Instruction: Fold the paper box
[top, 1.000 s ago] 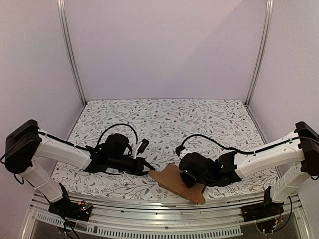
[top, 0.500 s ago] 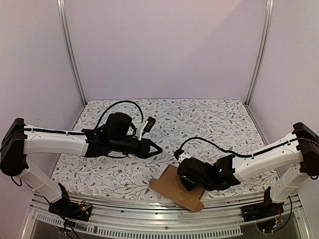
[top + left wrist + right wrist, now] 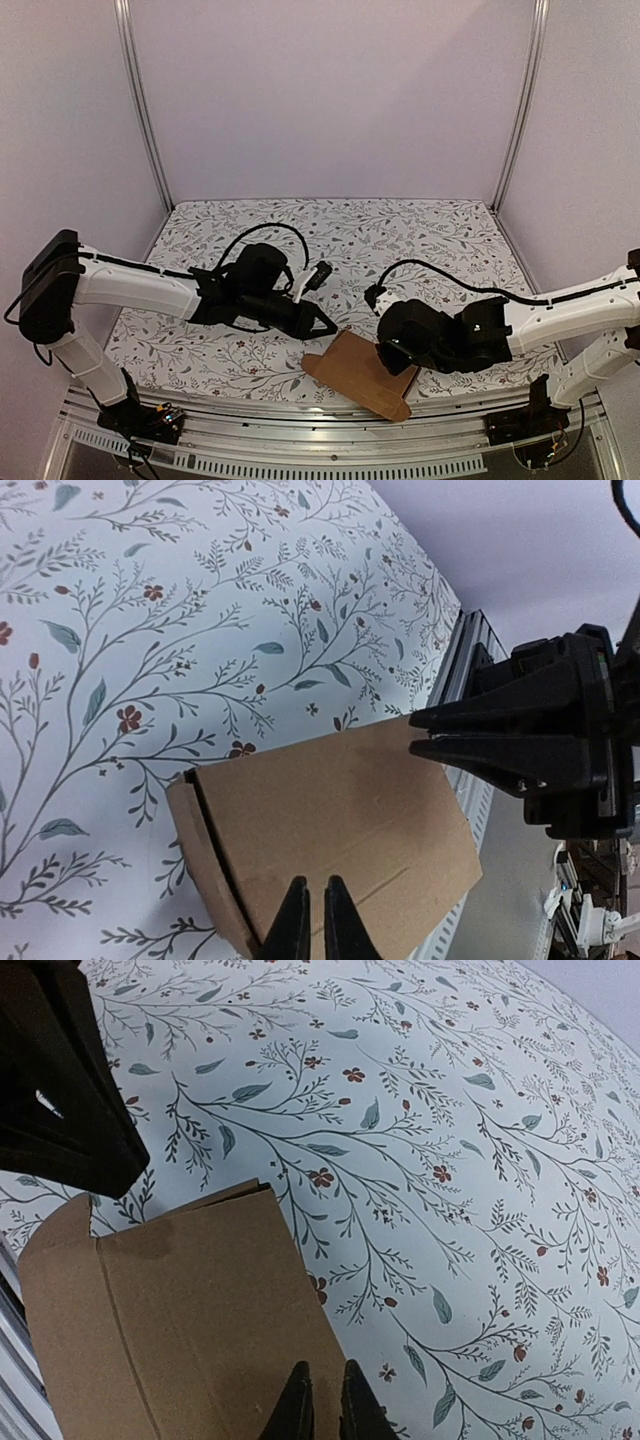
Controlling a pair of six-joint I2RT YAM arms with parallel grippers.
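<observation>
Floral tablecloth (image 3: 400,240), paper box (image 3: 355,372) at near edge, left pincer (image 3: 308,920) clenched, right pincer (image 3: 322,1400) clenched too.

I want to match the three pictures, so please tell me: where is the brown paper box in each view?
Top view: paper box, bottom centre, slightly right.
Left wrist: paper box, lower middle.
Right wrist: paper box, lower left.
Shared landmark: the flowered cloth beneath it.
</observation>
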